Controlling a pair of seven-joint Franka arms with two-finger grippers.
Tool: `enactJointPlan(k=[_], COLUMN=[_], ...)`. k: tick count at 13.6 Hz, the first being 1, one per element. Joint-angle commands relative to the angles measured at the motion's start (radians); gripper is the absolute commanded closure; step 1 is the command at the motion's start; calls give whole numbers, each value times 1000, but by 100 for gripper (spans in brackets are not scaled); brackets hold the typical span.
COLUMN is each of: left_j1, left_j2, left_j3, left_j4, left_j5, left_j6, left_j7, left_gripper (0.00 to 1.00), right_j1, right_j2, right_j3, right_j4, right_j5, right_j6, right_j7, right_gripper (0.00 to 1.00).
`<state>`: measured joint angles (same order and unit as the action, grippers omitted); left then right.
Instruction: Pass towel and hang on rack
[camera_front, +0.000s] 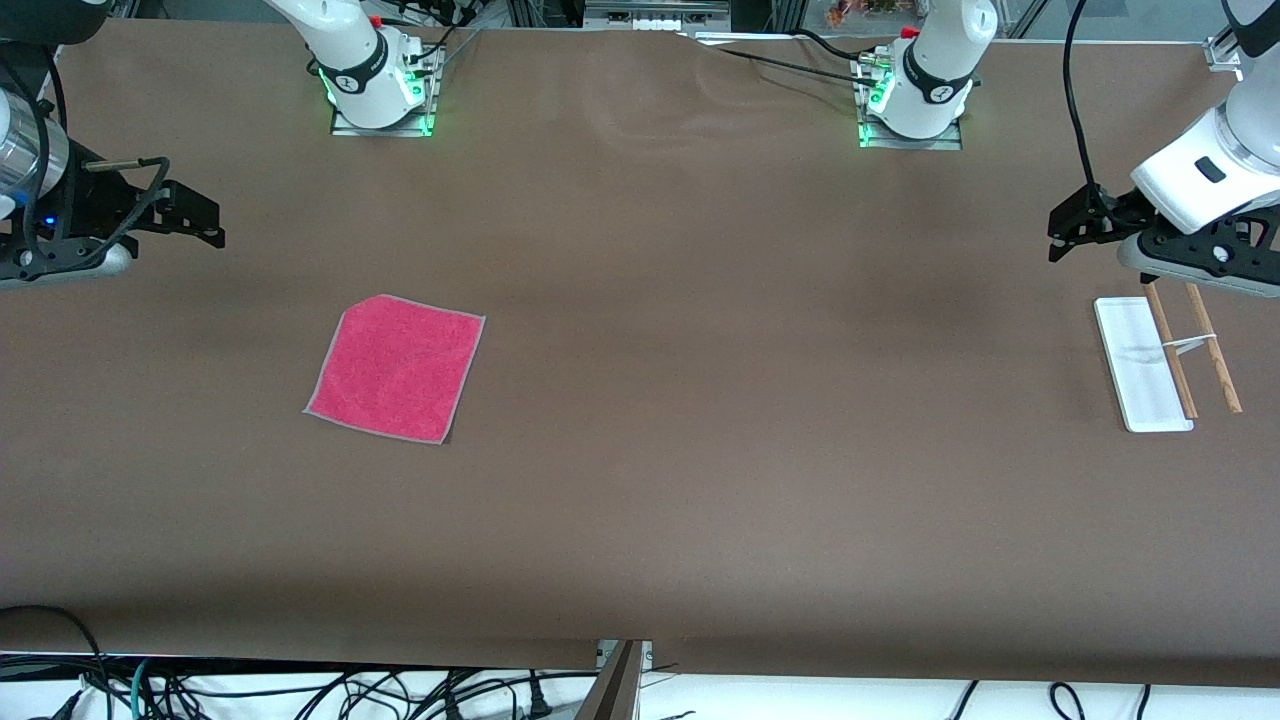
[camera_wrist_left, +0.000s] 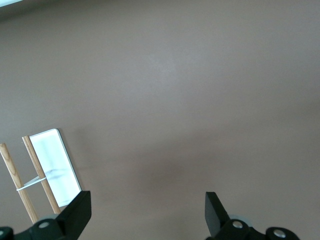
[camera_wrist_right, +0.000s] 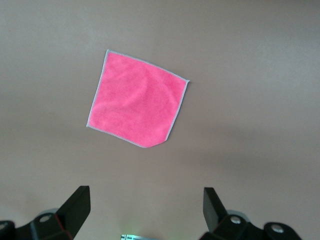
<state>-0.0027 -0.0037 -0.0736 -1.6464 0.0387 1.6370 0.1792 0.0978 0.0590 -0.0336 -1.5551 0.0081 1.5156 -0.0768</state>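
The pink-red towel (camera_front: 397, 367) lies flat on the brown table toward the right arm's end, with one corner folded under. In the right wrist view the towel (camera_wrist_right: 137, 106) lies spread out ahead of the fingers. My right gripper (camera_front: 205, 218) hangs open and empty over bare table beside the towel; in its own view the right gripper (camera_wrist_right: 146, 207) holds nothing. The rack (camera_front: 1165, 360) stands at the left arm's end, a white base with two wooden rods (camera_front: 1215, 350). My left gripper (camera_front: 1068, 232) hovers open and empty over the table just beside the rack (camera_wrist_left: 50, 167); the left gripper (camera_wrist_left: 148, 210) frames bare table.
Both arm bases (camera_front: 375, 90) (camera_front: 915, 100) stand along the table's edge farthest from the front camera, lit green. Loose cables (camera_front: 300, 690) hang below the edge nearest that camera. A brown cover (camera_front: 700, 400) spans the table between towel and rack.
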Motion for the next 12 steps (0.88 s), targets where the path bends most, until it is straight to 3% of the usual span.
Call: enactJointPlan(k=[1, 12], left_j1=[3, 3], left_j2=[-13, -13], left_j3=[-3, -3], left_j4=[-1, -1], left_j5=[-19, -19], left_j6=[-13, -13], left_j7=[-9, -9], left_gripper=[0, 0], right_j1=[16, 17], right_j2=[-5, -5], right_j3=[-12, -11], right_j4=[-3, 1], right_j5=[-19, -36], right_j6=[-2, -15], right_j7=[-1, -3], right_gripper=[0, 0])
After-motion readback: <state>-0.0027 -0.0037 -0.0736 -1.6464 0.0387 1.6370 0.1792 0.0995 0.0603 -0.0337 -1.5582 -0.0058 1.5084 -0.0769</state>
